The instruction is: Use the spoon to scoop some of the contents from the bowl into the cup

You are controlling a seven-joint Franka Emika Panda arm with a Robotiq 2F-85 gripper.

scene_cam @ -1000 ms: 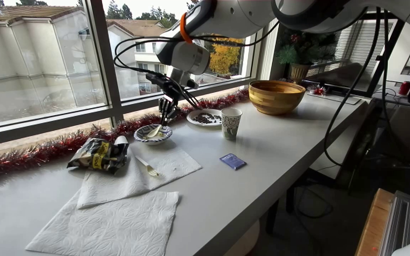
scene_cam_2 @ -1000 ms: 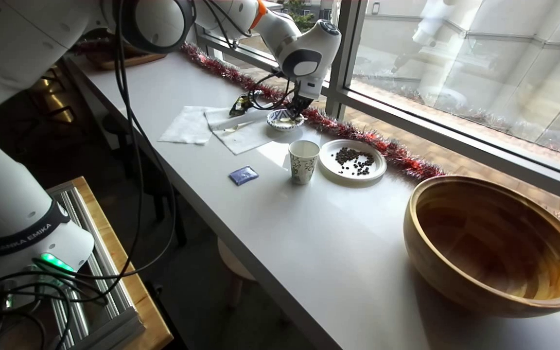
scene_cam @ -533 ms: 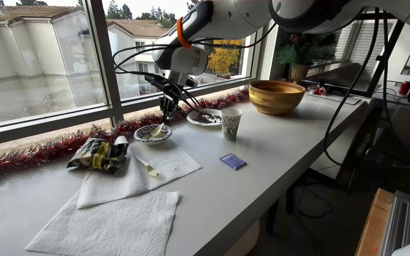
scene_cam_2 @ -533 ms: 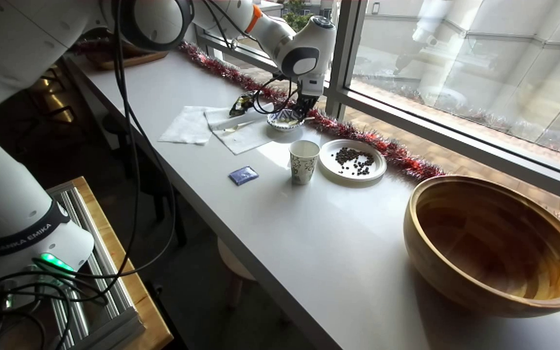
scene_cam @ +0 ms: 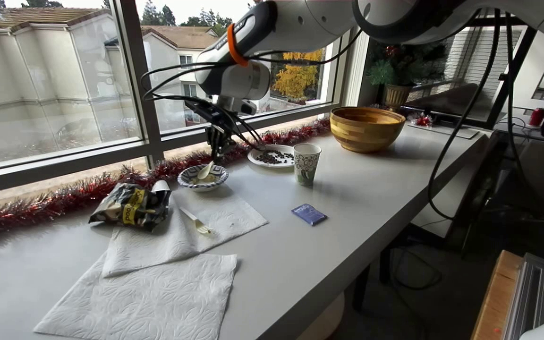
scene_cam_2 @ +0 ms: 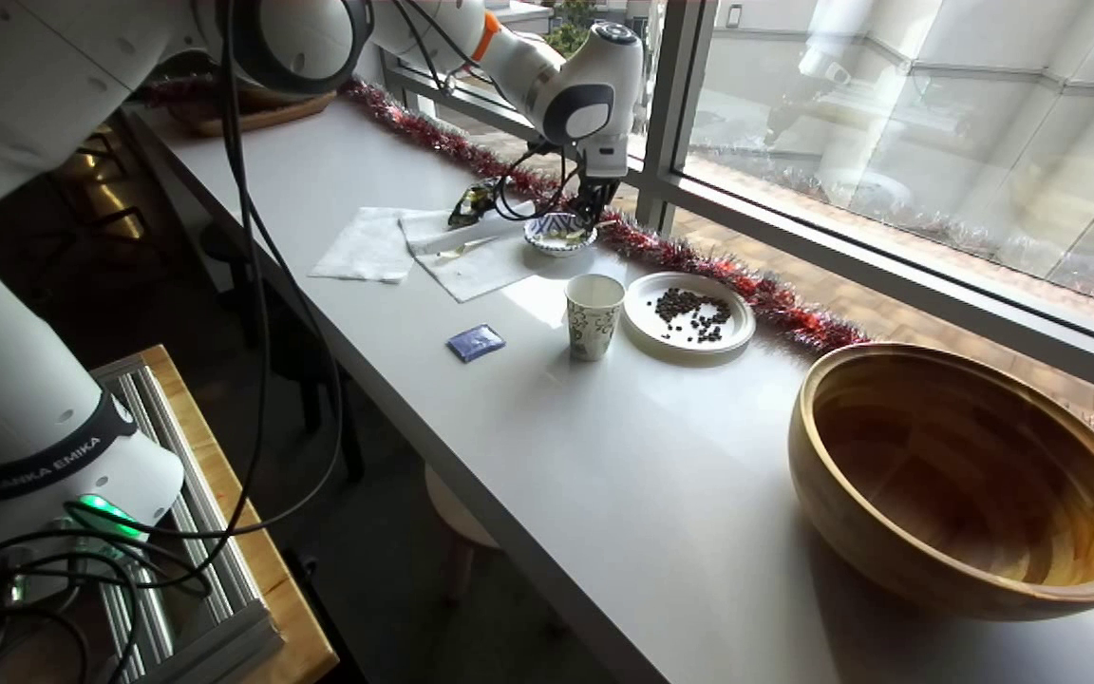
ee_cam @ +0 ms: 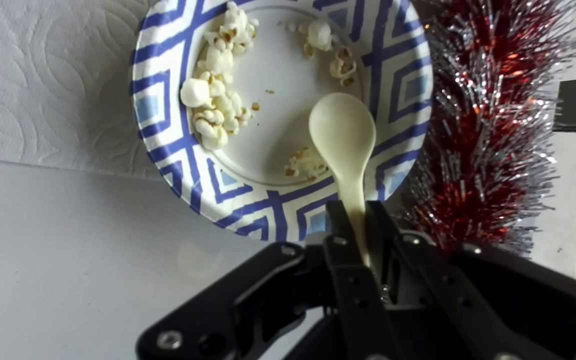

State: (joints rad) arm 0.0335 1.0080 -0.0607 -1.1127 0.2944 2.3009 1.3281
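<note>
The bowl [scene_cam: 199, 187] is a blue-and-white patterned paper bowl with popcorn [ee_cam: 219, 85] in it; it also shows in the wrist view [ee_cam: 160, 135] and in an exterior view [scene_cam_2: 558, 249]. My gripper [ee_cam: 352, 206] is shut on the handle of a cream plastic spoon [ee_cam: 343, 127]. In an exterior view the gripper [scene_cam: 215, 158] is just behind and above the bowl's rim, with the spoon [scene_cam: 205, 170] slanting down over the bowl. The spoon's head looks empty. The cup [scene_cam: 305, 166] is a pale patterned paper cup, upright on the table, also in an exterior view [scene_cam_2: 594, 323].
A white plate [scene_cam_2: 653, 344] with dark beans is beside the cup. A wooden bowl [scene_cam: 366, 134] stands beyond it. Red tinsel [ee_cam: 488, 125] runs along the window behind the bowl. A snack bag [scene_cam: 130, 206], a fork [scene_cam: 198, 223], paper towels [scene_cam: 154, 295] and a blue packet [scene_cam: 309, 214] lie nearby.
In an exterior view the gripper has shifted slightly, and the spoon's head has risen a little over the bowl. The gripper keeps its hold. The cup has not moved.
</note>
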